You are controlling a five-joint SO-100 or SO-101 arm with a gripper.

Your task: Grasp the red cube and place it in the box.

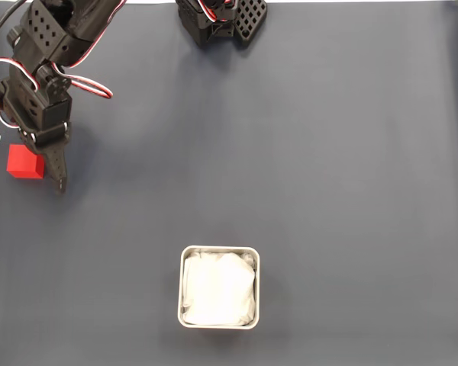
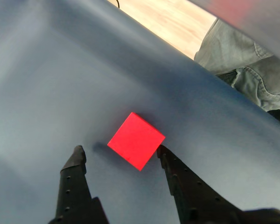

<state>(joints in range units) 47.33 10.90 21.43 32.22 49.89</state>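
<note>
One relation governs the coming move: how the red cube [image 2: 136, 147] sits against the gap of the end effector [image 2: 117, 150]. In the wrist view the two dark fingers rise from the bottom edge, spread wide, with nothing held between them. The cube lies just beyond the fingertips and a little right of the gap's centre, one of its corners touching or nearly touching the right fingertip [image 2: 162, 151], while the left one stands apart from it. The cube is turned diamond-wise to the fingers, so a corner, not a flat face, points toward each.

In the fixed view the cube [image 1: 24, 161] rests on the dark counter [image 1: 305, 152] at the far left of the frame, just beside the end effector [image 1: 55, 171], which reaches down from the upper left. The box [image 1: 219, 287], lined in white, sits at the lower centre, well apart from both.

My judgement is that the step in hand is the approach before the grasp. The fingers likely need to advance and shift slightly right so the cube falls between them; closing as things stand could push the cube aside or twist it.
</note>
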